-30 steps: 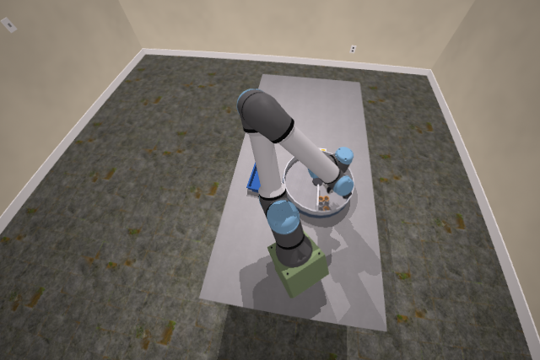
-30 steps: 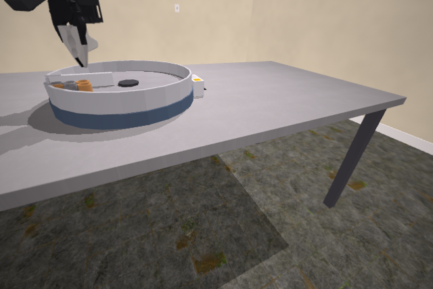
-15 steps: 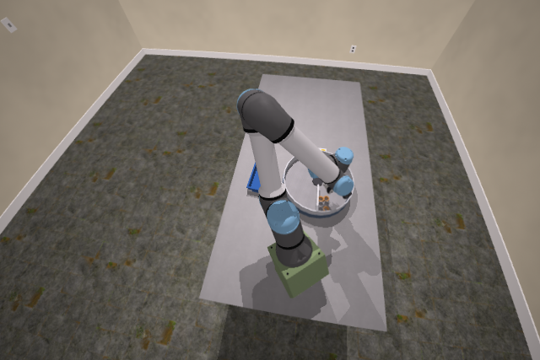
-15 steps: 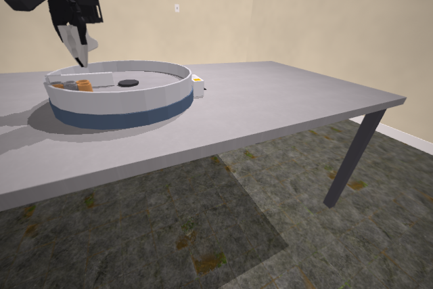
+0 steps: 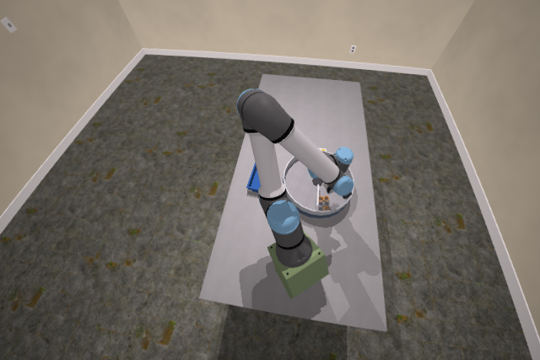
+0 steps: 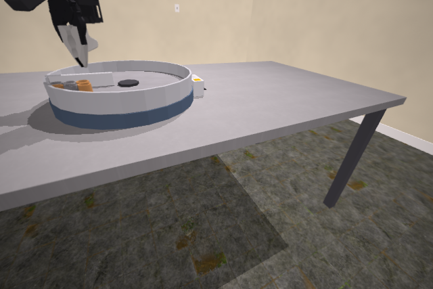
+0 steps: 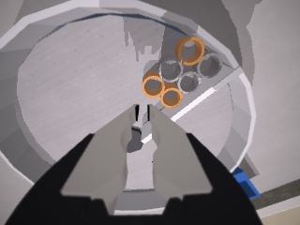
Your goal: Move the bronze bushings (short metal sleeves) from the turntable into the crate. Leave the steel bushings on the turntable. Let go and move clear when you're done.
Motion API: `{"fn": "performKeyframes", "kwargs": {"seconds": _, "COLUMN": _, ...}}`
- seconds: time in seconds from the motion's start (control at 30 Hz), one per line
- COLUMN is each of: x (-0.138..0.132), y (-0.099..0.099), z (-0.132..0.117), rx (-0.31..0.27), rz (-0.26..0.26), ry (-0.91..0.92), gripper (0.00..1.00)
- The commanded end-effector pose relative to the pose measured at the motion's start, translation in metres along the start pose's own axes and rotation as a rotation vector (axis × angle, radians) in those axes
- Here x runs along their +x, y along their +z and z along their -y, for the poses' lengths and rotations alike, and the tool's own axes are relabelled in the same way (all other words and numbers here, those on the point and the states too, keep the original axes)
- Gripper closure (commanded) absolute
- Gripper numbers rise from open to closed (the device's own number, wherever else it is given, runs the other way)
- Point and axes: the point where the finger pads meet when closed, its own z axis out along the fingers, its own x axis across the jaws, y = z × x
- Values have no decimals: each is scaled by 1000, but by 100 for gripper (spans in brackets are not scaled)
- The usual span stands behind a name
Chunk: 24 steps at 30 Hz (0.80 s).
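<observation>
My gripper [image 6: 83, 64] [image 7: 142, 105] is shut and empty above the turntable [image 5: 286, 184] [image 6: 122, 101] [image 7: 251, 100]. In the wrist view, a large bronze bushing [image 7: 194, 56] stands near the rim; two smaller bronze bushings, one on the left [image 7: 153, 96] and one beside the divider [image 7: 172, 104], stand just beyond my fingertips. Three steel bushings [image 7: 174, 74] [image 7: 192, 86] [image 7: 213, 69] stand close among them. In the exterior view the rim partly hides the group. The blue crate [image 5: 254, 179] [image 7: 247, 184] lies left of the turntable in the top view, partly behind the arm; its contents are hidden.
A white divider [image 5: 317, 196] [image 6: 94, 78] [image 7: 194, 103] runs inward from the turntable's raised rim, right beside the bushings. A dark hub disc [image 6: 128, 82] [image 7: 135, 141] sits at the centre. A white box [image 6: 197, 86] with a yellow mark is at the turntable's outer side.
</observation>
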Motion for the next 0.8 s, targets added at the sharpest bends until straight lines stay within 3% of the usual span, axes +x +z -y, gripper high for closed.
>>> {"fn": "performKeyframes", "kwargs": {"seconds": 0.0, "x": -1, "y": 1, "z": 0, "rx": 1, "rz": 0, "ry": -1, "gripper": 94}}
{"fn": "performKeyframes", "kwargs": {"seconds": 0.33, "x": 2, "y": 24, "z": -1, "rx": -1, "rz": -4, "ry": 1, "gripper": 94}}
{"fn": "performKeyframes", "kwargs": {"seconds": 0.77, "x": -1, "y": 24, "z": 0, "rx": 1, "rz": 1, "ry": -1, "gripper": 94}}
